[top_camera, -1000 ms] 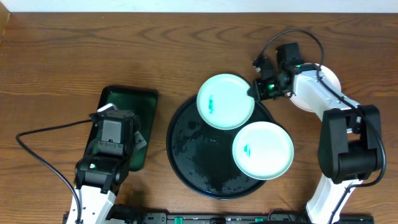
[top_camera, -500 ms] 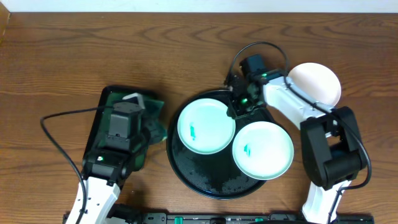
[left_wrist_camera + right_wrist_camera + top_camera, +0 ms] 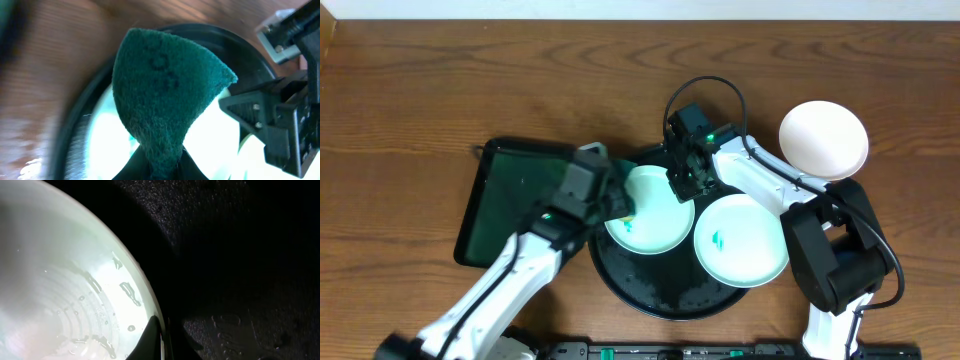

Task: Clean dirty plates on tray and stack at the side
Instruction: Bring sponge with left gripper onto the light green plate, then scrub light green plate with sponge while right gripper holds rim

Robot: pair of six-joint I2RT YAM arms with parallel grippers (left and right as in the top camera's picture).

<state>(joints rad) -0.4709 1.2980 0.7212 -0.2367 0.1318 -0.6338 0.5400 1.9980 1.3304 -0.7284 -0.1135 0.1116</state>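
Three plates in view. Plate 1 [image 3: 658, 222] lies on the tray [image 3: 638, 288], on the half nearer the green rectangular tray [image 3: 505, 200]. Plate 2 [image 3: 745, 245] lies on the tray's other half, just beside plate 1, with a small teal smear [image 3: 718, 240] on its face. Plate 3 [image 3: 823, 140] sits off the tray on the bench [image 3: 470, 80], beyond the tray's far rim, face clean. Left jaws are closed tight on a dark green scouring pad [image 3: 165, 85], which stands over plate 1 at the tray's green-tray side. Right jaws are pinched fully together on plate 1's rim, at the tray's far edge. Water droplets show on plate 1 near that rim. Tray surface looks wet and glossy.
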